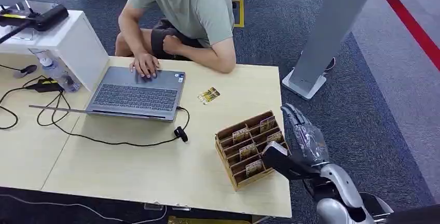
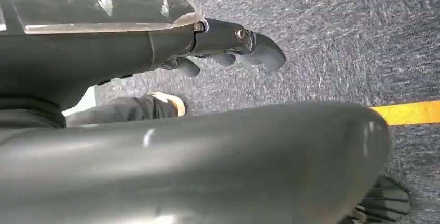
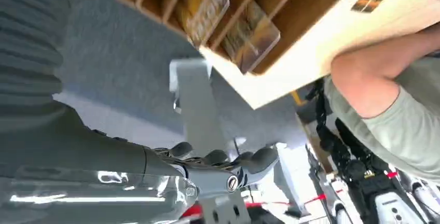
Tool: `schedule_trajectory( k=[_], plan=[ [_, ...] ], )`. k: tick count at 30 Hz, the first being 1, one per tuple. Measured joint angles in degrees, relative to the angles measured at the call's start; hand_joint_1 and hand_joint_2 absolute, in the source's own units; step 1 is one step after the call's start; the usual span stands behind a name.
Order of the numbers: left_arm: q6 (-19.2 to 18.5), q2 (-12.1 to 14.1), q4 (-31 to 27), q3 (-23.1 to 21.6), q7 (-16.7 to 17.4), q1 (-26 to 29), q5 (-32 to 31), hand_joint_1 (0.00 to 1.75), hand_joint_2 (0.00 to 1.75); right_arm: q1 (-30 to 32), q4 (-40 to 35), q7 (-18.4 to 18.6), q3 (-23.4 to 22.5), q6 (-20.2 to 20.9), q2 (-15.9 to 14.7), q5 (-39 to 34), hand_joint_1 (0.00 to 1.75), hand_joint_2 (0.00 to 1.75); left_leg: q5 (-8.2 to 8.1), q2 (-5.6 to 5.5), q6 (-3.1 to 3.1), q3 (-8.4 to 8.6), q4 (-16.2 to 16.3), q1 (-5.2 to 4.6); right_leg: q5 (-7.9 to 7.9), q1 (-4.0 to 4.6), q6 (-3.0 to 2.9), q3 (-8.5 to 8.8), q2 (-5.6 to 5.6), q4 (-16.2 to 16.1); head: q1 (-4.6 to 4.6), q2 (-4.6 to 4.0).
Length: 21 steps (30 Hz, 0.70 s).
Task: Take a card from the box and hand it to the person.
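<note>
The robot's silver right hand, fingers apart and empty, hovered at 3 o'clock beside the slotted wooden card box on the pale desk.

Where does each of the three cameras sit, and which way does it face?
Head view: high on the robot, looking down at the table, box, person; right hand shows.
Left wrist view: behind the left hand, facing carpet.
Right wrist view: behind the right hand, facing the box, person.
Shared by head and right wrist: box, person.

Open laptop and black cable on table.
</note>
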Motion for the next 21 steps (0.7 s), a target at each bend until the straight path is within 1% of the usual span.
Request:
schedule_trajectory(
  k=[1, 2, 3, 4, 5, 6, 8, 9, 11, 13, 18, 20, 21],
  plan=[
    [0.0, 0.0, 0.0, 0.0, 0.2, 0.0, 0.0, 0.00, 0.00, -1.2, -0.1, 1.0, 0.5, 0.9, -0.2, 1.2, 0.10, 1.75, 0.00, 0.00, 0.00, 0.00, 0.0, 0.00, 0.00, 0.00, 0.00, -0.01, 0.00, 0.0, 0.00, 0.00],
    [0.0, 0.0, 0.0, -0.1, 0.2, 0.0, 0.0, 0.00, 0.00, -2.2, -0.2, 1.7, 0.9, 1.4, -0.4, 1.8, 0.14, 1.75, 0.00, 0.00, 0.00, 0.00, 0.0, 0.00, 0.00, 0.00, 0.00, 0.00, 0.00, 0.0, -0.04, 0.00],
    [0.0, 0.0, 0.0, -0.2, 0.4, -0.1, 0.0, 0.00, 0.00, -2.9, -0.4, 2.3, 1.1, 1.9, -0.5, 2.4, 0.24, 1.75, 0.00, -0.01, 0.00, -0.01, 0.0, 0.00, 0.00, 0.00, 0.00, 0.00, -0.02, 0.0, -0.02, 0.00],
    [0.0, 0.0, 0.0, -0.3, 0.5, -0.1, 0.0, 0.00, 0.00, -3.4, -0.4, 2.7, 1.4, 2.2, -0.5, 2.8, 0.24, 1.75, 0.00, -0.01, 0.00, -0.02, 0.0, 0.00, 0.00, 0.00, 0.00, 0.00, -0.03, 0.0, 0.00, 0.00],
    [0.0, 0.0, 0.0, -0.5, 0.5, 0.0, 0.0, 0.00, 0.00, -3.8, -0.4, 3.2, 1.6, 2.6, -0.6, 3.1, 0.38, 1.75, 0.00, -0.01, 0.00, -0.03, 0.0, 0.00, 0.00, 0.00, 0.00, -0.01, -0.02, 0.0, 0.04, 0.00],
    [0.0, 0.0, 0.0, -0.6, 0.7, -0.1, 0.0, 0.00, 0.00, -4.2, -0.4, 3.5, 2.0, 2.8, -0.8, 3.4, 0.58, 1.75, 0.00, -0.02, 0.00, -0.04, 0.0, 0.00, 0.00, 0.00, 0.00, -0.02, -0.02, 0.0, 0.00, 0.00],
    [0.0, 0.0, 0.0, -0.9, 0.9, -0.1, 0.0, 0.00, 0.00, -5.4, -0.4, 4.0, 2.6, 3.3, -1.0, 3.9, 0.59, 1.75, 0.00, -0.01, 0.00, -0.05, 0.0, 0.00, 0.00, 0.00, 0.00, -0.02, -0.01, 0.0, 0.00, 0.00],
    [0.0, 0.0, 0.0, -0.9, 1.0, -0.1, 0.0, 0.00, 0.00, -6.0, -0.4, 4.1, 2.9, 3.5, -1.1, 4.1, 0.80, 1.75, 0.00, -0.01, 0.00, -0.04, 0.0, 0.00, 0.00, 0.00, 0.00, -0.02, -0.01, 0.0, -0.02, 0.00],
    [0.0, 0.0, 0.0, -0.9, 1.0, -0.1, 0.0, 0.00, 0.00, -6.8, -0.4, 4.7, 3.6, 3.9, -1.4, 4.5, 0.82, 1.75, 0.00, -0.02, 0.00, -0.04, 0.0, 0.00, 0.00, 0.00, 0.00, -0.02, -0.04, 0.0, 0.00, 0.00],
    [0.0, 0.0, 0.0, -1.0, 1.0, -0.1, 0.0, 0.00, 0.00, -7.3, -0.4, 5.1, 4.2, 4.2, -1.6, 4.6, 0.79, 1.75, 0.00, -0.04, 0.00, -0.04, 0.0, 0.00, 0.00, 0.00, 0.00, -0.02, -0.04, 0.0, 0.02, 0.00],
    [0.0, 0.0, 0.0, -1.4, 0.8, -0.1, 0.0, 0.00, 0.00, -8.3, -0.3, 6.0, 5.6, 4.3, -2.2, 4.7, 0.84, 1.75, 0.00, -0.03, 0.00, -0.04, 0.0, 0.00, 0.00, 0.00, 0.00, -0.02, -0.03, 0.0, 0.00, 0.00],
    [0.1, 0.0, 0.0, -1.4, 0.8, -0.1, 0.1, 0.00, 0.00, -8.3, -0.3, 6.1, 6.0, 4.3, -2.4, 4.7, 0.68, 1.75, 0.00, -0.03, 0.00, -0.04, 0.0, 0.00, 0.00, 0.00, 0.00, -0.02, -0.03, 0.0, 0.00, 0.00],
    [0.1, 0.0, 0.0, -1.4, 0.8, -0.1, 0.1, 0.00, 0.00, -8.4, -0.3, 6.2, 6.3, 4.3, -2.4, 4.7, 0.63, 1.75, 0.00, -0.03, 0.00, -0.04, 0.0, 0.00, 0.00, 0.00, 0.00, -0.02, -0.03, 0.0, -0.02, 0.00]
  ],
)
